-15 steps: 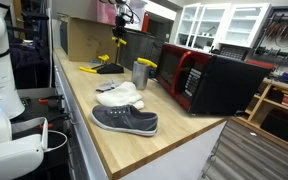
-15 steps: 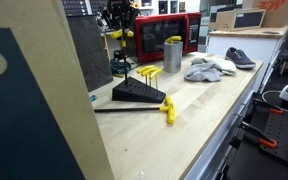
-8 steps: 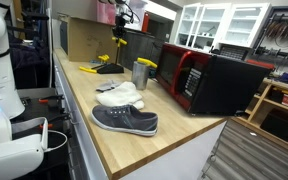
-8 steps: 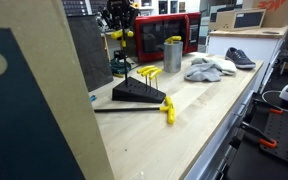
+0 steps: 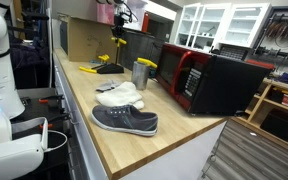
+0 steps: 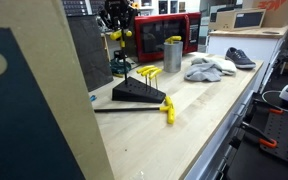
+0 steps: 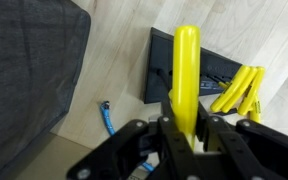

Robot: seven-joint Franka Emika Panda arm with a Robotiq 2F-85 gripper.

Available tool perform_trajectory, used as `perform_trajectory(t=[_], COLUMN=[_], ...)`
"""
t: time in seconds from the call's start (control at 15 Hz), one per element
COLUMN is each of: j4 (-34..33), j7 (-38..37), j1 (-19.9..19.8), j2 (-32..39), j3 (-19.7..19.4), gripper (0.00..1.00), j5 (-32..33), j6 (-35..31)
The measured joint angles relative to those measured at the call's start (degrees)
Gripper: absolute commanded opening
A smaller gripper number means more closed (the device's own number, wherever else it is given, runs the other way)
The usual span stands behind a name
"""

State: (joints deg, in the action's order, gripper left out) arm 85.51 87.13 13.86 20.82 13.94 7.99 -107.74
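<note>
Wood worktop (image 5: pixel 134 150) runs down a workshop w/ cabinets at the back. Biggest thing on it is a red-and-black microwave (image 5: pixel 209 80). Next come a grey shoe (image 5: pixel 125 121) near the front edge, a pale cloth (image 5: pixel 119 96) just behind the shoe, and a metal cup (image 5: pixel 140 74) near the microwave. Further back sits a black holder (image 6: pixel 137 92) w/ spare tools (image 6: pixel 149 72) standing in it. A stray tool (image 6: pixel 169 110) lies just beside the holder.

Hand (image 6: pixel 117 22) hangs above the holder, clenched on a yellow-handled tool (image 7: pixel 186 70). Wrist view shows the handle upright btwn the fingers, w/ the holder below it.

Judgement: doing this well calls for a firm, centred grip so the handle sits plumb. Line the tip up over the holder, clear of the spare tools. They lean to one side & could snag.
</note>
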Motion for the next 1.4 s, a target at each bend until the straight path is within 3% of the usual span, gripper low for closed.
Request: perform_trajectory(t=[0.87,0.93,1.0,1.13,1.4], j4=[0.04,0.04,0.04,0.03,0.00], j7=[-2.05,-2.48,-3.23,-4.41,-6.64], j1=[0.72,0.72,0.72,0.72,0.72], j2=[3.12,3.12,3.12,3.11,2.47], j3=[-0.06,-0.06,-0.07,-0.08,-0.12], gripper=[0.06,0.11,0.49,0.55,0.85], j5=[2.68,2.96,3.25,3.79,5.44], j6=[-1.95,-1.96,-1.97,-2.01,-2.54])
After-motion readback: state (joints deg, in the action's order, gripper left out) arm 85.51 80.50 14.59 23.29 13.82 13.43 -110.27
